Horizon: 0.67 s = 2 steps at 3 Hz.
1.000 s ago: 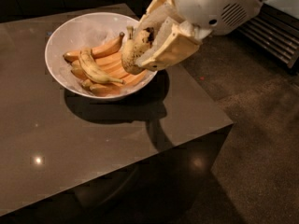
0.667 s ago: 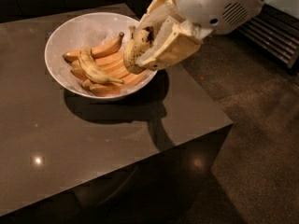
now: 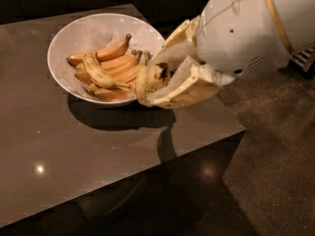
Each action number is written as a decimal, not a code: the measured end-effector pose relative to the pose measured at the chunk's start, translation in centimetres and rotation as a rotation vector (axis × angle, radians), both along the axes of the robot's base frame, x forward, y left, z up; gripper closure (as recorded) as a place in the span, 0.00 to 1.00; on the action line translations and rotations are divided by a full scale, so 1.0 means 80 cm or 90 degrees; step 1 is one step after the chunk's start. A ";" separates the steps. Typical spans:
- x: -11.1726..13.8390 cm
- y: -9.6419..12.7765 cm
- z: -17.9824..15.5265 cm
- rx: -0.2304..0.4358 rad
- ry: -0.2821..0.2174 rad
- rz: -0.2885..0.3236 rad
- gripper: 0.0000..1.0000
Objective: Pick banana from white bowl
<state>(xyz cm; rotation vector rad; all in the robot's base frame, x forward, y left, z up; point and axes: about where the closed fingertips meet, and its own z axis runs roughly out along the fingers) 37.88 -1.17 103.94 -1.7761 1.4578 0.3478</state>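
The white bowl [image 3: 88, 31] sits at the back of a glossy brown table [image 3: 74, 146]. Its right rim is hidden behind my gripper. My gripper [image 3: 160, 80] is at the bowl's right rim, its cream fingers shut on the speckled banana [image 3: 147, 80], which stands nearly upright between them over the bowl's right edge. A slimmer curved yellow banana [image 3: 98, 73] and several smooth orange-tinted bananas [image 3: 106, 53] lie in the bowl to the left of the gripper.
The table's right edge [image 3: 236, 127] drops to a brown carpet floor [image 3: 275, 171]. My white arm housing [image 3: 251, 28] fills the upper right. The bowl casts a dark shadow [image 3: 118, 117] on the table in front of it.
The gripper with the speckled banana sits a little lower and nearer the bowl's right rim than a second ago; the bowl and other bananas have not moved.
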 end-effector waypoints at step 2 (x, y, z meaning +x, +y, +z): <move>-0.018 0.006 -0.023 0.022 0.031 0.012 1.00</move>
